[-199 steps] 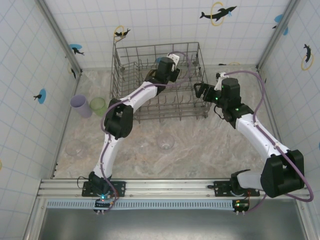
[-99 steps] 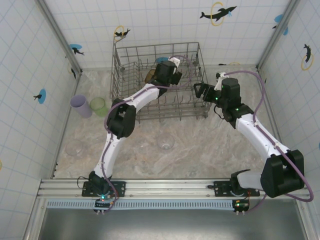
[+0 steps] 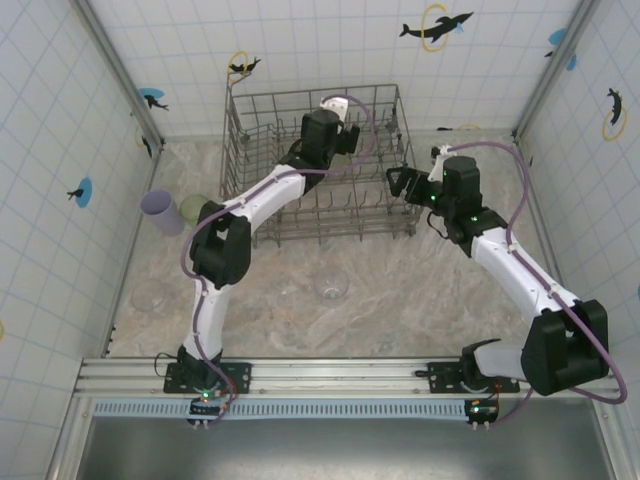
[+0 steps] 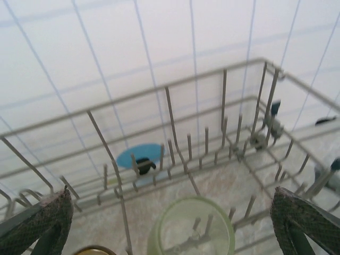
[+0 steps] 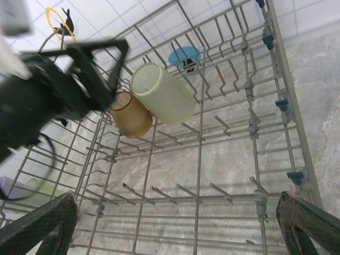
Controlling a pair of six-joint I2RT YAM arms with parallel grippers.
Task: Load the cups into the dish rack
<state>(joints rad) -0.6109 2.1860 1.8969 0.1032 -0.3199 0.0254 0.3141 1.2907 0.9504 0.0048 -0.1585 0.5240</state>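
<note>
Inside the grey wire dish rack [image 3: 385,215] [image 5: 249,133] a pale green cup [image 5: 162,93] [image 4: 191,228] lies on the tines, with an amber-brown cup [image 5: 130,114] right beside it. My left gripper [image 3: 330,125] [image 4: 171,199] hovers just above the green cup, open and holding nothing. My right gripper [image 3: 400,182] [image 5: 175,212] is open and empty at the rack's right side, above its tines. A lilac cup [image 3: 160,212] and another green cup [image 3: 195,208] stand on the table left of the rack. Clear cups [image 3: 331,285] [image 3: 150,295] stand in front of it.
The rack's tall wire walls [image 4: 159,101] and upright tines [image 5: 159,194] surround both grippers. Tiled walls [image 3: 60,150] close in the marble table [image 3: 400,310] on three sides, and the arms' rail [image 3: 330,375] runs along the near edge.
My left gripper has opened, let go of the green cup in the rack and risen above it. The right arm has not moved.
</note>
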